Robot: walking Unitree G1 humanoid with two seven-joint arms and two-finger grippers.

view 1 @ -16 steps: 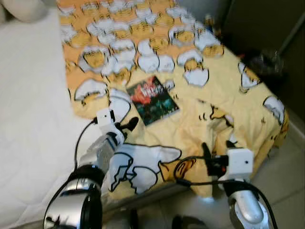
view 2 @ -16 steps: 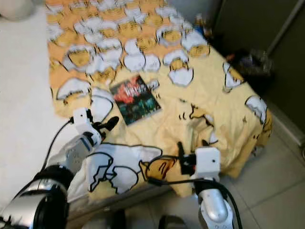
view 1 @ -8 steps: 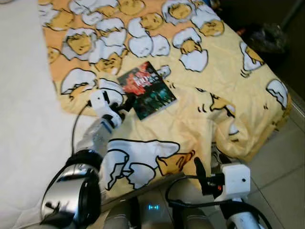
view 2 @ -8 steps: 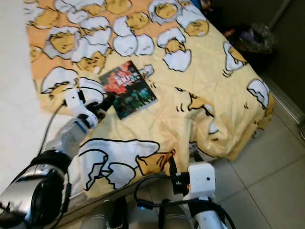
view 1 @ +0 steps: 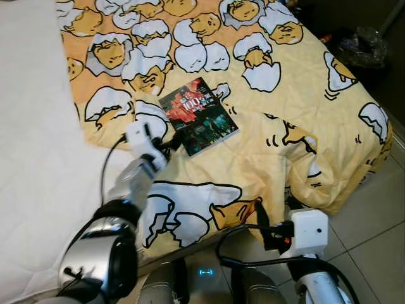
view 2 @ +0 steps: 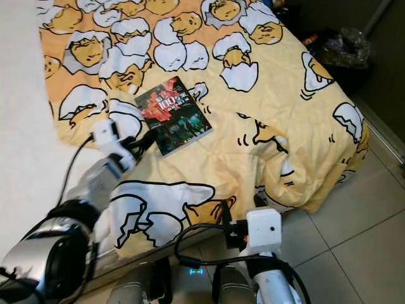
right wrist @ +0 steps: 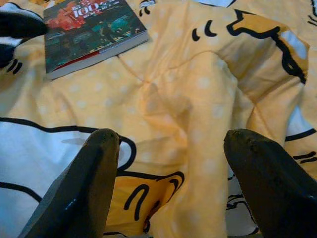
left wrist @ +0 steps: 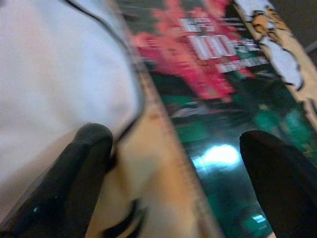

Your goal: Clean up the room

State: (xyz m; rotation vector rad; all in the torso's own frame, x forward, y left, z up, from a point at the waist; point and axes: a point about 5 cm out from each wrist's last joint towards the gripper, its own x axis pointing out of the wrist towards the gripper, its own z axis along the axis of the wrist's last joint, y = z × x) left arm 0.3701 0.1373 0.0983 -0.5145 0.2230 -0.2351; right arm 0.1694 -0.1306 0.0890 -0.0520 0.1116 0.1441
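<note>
A book [view 1: 199, 116] with a red and green cover lies flat on the yellow egg-print blanket [view 1: 291, 95]. My left gripper [view 1: 171, 144] reaches over the bed to the book's near left corner. In the left wrist view it is open [left wrist: 176, 144]: one finger [left wrist: 84, 163] is over the blanket beside the book's edge, the other finger [left wrist: 277, 168] over the glossy cover [left wrist: 208, 99]. My right gripper [right wrist: 171, 144] is open and holds nothing, low at the bed's near edge [view 1: 269, 233], pointing at the rumpled blanket with the book [right wrist: 89, 34] further off.
A bare white mattress [view 1: 31, 158] lies to the blanket's left. The blanket hangs over the bed's corner [view 1: 361, 171] on the right above a tiled floor [view 1: 373, 247]. A dark bag [view 1: 364, 47] sits on the floor at the far right.
The camera has tilted down and shifted. My left gripper has stretched forward until its fingers straddle the book's corner. The right gripper has stayed at the bed's edge.
</note>
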